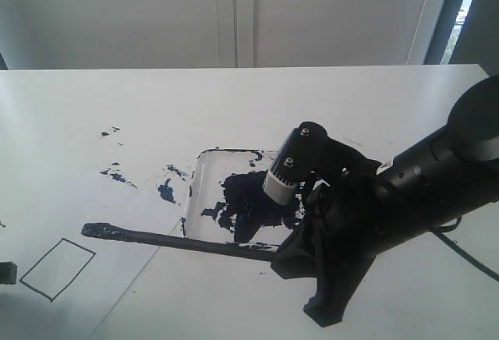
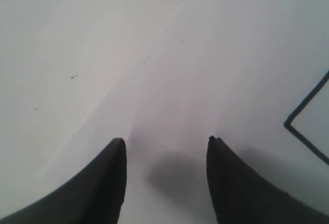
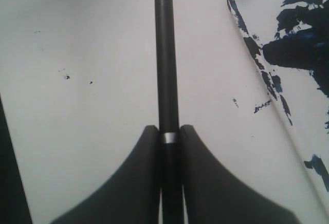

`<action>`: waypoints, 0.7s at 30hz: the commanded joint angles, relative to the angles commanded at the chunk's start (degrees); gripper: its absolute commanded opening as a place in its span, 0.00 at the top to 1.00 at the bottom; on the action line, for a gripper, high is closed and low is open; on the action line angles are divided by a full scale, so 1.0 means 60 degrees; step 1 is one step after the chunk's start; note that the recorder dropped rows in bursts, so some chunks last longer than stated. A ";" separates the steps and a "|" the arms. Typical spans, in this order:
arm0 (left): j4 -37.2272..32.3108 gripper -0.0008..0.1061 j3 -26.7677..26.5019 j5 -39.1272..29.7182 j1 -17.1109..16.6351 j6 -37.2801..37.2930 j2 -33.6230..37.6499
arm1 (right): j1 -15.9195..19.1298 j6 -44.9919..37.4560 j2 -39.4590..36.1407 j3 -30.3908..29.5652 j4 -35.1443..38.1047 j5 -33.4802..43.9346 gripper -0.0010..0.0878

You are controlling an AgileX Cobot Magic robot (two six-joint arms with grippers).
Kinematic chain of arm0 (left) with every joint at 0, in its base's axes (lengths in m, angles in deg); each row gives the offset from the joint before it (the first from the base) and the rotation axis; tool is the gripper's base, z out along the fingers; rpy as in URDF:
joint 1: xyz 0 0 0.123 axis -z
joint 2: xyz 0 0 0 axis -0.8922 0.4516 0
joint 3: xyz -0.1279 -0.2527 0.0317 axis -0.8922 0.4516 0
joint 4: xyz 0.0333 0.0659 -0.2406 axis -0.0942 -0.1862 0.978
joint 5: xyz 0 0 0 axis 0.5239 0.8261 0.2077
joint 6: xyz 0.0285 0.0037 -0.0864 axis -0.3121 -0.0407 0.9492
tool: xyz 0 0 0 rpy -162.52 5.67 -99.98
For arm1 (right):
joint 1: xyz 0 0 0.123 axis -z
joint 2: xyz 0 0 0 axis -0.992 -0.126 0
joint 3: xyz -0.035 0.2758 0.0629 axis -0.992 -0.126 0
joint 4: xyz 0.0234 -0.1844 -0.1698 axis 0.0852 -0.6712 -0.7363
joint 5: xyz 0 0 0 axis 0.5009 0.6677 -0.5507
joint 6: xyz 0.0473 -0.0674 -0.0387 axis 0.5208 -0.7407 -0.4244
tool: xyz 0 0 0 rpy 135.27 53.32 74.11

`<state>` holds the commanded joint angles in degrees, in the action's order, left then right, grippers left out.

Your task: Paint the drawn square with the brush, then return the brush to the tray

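Right gripper [image 3: 170,131]: fingers pinched on the brush [image 1: 179,241] at its silver band [image 3: 170,137]; shaft held nearly level
Brush tip: dark with paint; out to the left of the tray [image 1: 204,170]; short of the drawn square [image 1: 57,268]
Drawn square: blank inside; well apart from the tray
Tray: blotched with dark blue paint
Left gripper [image 2: 164,144]: fingers spread, nothing between them; a corner of the square lay just beside it

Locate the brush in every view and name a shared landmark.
Exterior: brush crosses lower centre, tip left, handle in right claw.
Left wrist: not in it.
Right wrist: brush runs through the middle, clamped by the claw.
Landmark: paint-blotched tray, exterior and right wrist only.
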<state>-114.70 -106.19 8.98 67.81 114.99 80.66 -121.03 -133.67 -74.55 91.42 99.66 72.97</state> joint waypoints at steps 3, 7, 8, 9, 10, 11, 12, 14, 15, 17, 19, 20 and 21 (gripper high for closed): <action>0.0000 0.49 0.0000 0.0022 0.0000 0.0000 0.0152 | 0.0000 0.0000 0.0000 0.0000 0.0000 0.0000 0.99; -0.0023 0.49 0.0000 -0.0116 0.0000 -0.0024 0.0305 | 0.0000 0.0000 0.0000 0.0000 0.0000 0.0000 0.99; -0.0023 0.49 0.0000 -0.0072 0.0000 -0.0024 0.0330 | 0.0000 0.0000 0.0000 0.0000 0.0000 0.0000 0.99; -0.0023 0.49 0.0000 -0.0010 0.0000 -0.0024 0.0371 | 0.0000 0.0000 0.0000 0.0000 0.0000 0.0000 0.99; -0.0023 0.49 0.0000 0.0046 0.0000 -0.0001 0.0394 | 0.0000 0.0000 0.0000 0.0000 0.0000 0.0000 0.99; -0.0023 0.49 0.0000 0.0099 0.0000 -0.0001 0.0436 | 0.0000 0.0000 0.0000 0.0000 0.0000 0.0000 0.99; -0.0023 0.49 0.0000 0.0100 0.0000 0.0044 0.0475 | 0.0000 0.0000 0.0000 0.0000 0.0000 0.0000 0.99; -0.0004 0.49 0.0000 0.0100 0.0000 0.0242 0.0592 | 0.0000 0.0000 0.0000 0.0000 0.0000 0.0000 0.99; -0.0004 0.49 0.0000 0.0100 0.0000 0.0431 0.0661 | 0.0000 0.0000 0.0000 0.0000 0.0000 0.0000 0.99; -0.0004 0.49 0.0000 0.0121 0.0000 0.0854 0.0699 | 0.0000 0.0000 0.0000 0.0000 0.0000 0.0000 0.99; 0.0013 0.49 0.0000 0.0220 0.0000 0.1034 0.0681 | 0.0000 0.0000 0.0000 0.0000 0.0000 0.0000 0.99; 0.0013 0.49 0.0000 0.0247 0.0000 0.1034 0.0681 | 0.0000 0.0000 0.0000 0.0000 0.0000 0.0000 0.99; 0.0013 0.49 0.0000 0.0247 0.0000 0.1034 0.0681 | 0.0000 0.0000 0.0000 0.0000 0.0000 0.0000 0.99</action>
<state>-114.63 -106.19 10.46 67.81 121.19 84.75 -121.03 -133.67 -74.55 91.42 99.66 72.97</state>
